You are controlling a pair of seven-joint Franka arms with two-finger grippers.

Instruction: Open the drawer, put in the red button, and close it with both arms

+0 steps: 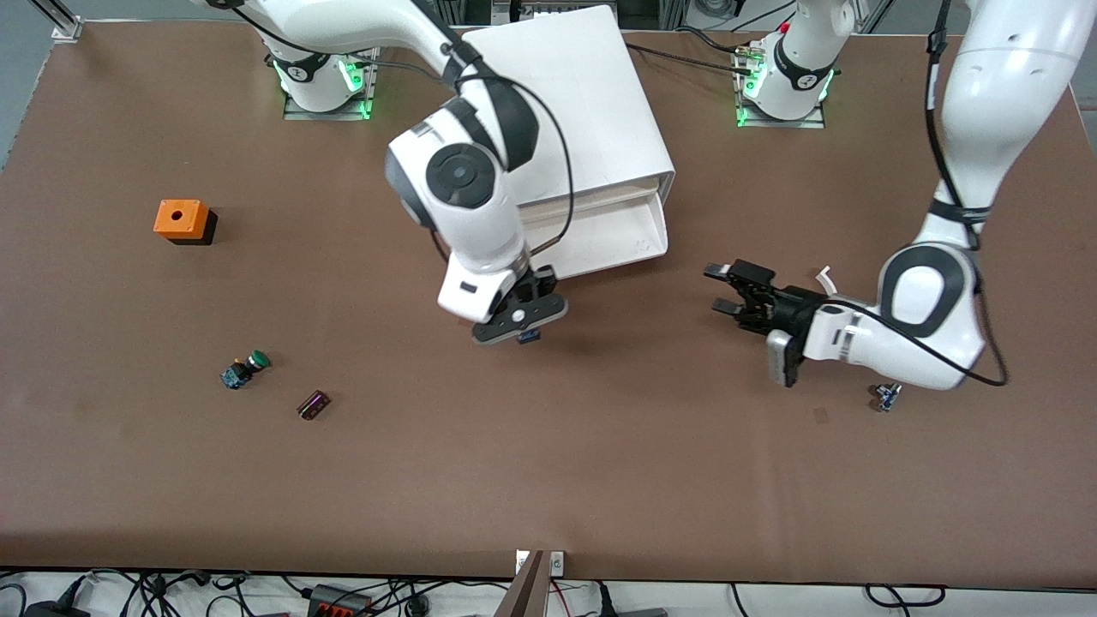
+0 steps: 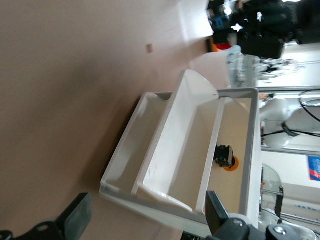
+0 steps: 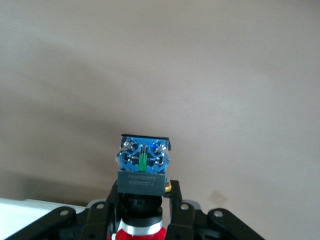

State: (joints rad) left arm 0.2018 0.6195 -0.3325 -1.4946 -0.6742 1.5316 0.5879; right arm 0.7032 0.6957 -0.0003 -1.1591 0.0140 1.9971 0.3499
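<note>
Nearest the camera we find a small dark purple part (image 1: 314,404) on the brown counter (image 1: 548,480), with a green-capped button (image 1: 245,370) just beside it toward the right arm's end. We count two arms, one cabinet (image 1: 570,120), one orange box (image 1: 181,221) with a hole in its top, one green button, one red button (image 3: 143,175), and one more small blue-grey part (image 1: 886,397) near the left arm's elbow.

The right pincer (image 1: 520,315) hangs over bare counter just in front of the open drawer (image 1: 613,240), clamped on the red button. In the front view only a bit of the button's blue body shows under the fingers. The right wrist view gives us far more: the red cap with a silver ring sits between the black fingers (image 3: 177,210), and the blue-grey body with its terminals and a green tab points away from the wrist.

The drawer is a shallow white tray, pulled out from the cabinet's front, and what we can see of it holds nothing.

The left pincer (image 1: 728,290) hovers over the counter beside the drawer, toward the left arm's end, fingers apart and holding nothing. Its wrist view looks into the cabinet's front and shows trays pulled out by different amounts, plus an orange-capped part (image 2: 226,157) inside, hidden from the front camera.
</note>
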